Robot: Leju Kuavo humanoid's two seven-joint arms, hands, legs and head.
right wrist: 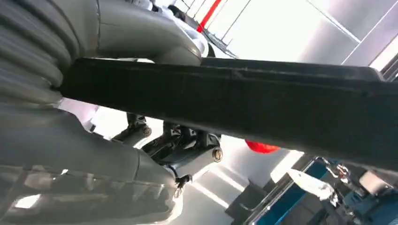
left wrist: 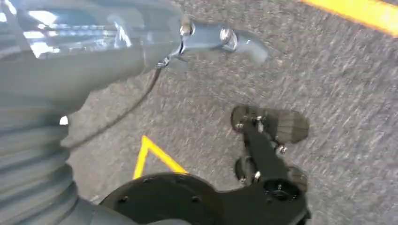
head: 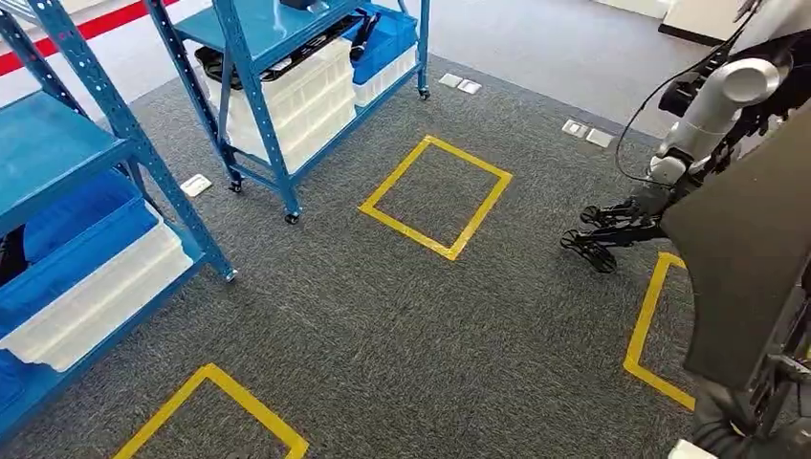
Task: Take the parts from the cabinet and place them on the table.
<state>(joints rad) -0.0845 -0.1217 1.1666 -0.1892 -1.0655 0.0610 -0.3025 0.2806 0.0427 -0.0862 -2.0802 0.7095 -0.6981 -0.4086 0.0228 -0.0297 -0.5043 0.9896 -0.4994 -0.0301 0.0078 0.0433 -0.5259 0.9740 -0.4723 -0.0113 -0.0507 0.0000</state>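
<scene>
Plainly, the right hand (right wrist: 94, 164) holds the black part (right wrist: 263, 103): in the right wrist view the long dark piece runs across between the thick grey thumb on one side and the darker fingers (right wrist: 180, 140) on the other, both closed against it. From the head view the same black part (head: 746, 258) appears as a broad, flat, dark panel to the right of the yellow tape square (head: 435, 196) on the grey carpet (head: 383, 335), raised off the floor and close to the camera. Between that square and the panel hangs the left hand (head: 602, 234) at the end of its silver arm, just above the carpet, beside the edge of the part but apart from it. It holds nothing, and its fingers are spread; the left wrist view shows the dark fingers (left wrist: 281, 125) and the grey thumb (left wrist: 234, 40) well apart over bare carpet. A second yellow outline (head: 650, 316) lies on the floor to the right of the square, partly behind the panel. To the left of the square stand two blue racks (head: 258, 105), carrying white bins (head: 306, 100) and blue bins (head: 76, 249) on their lower shelves.
</scene>
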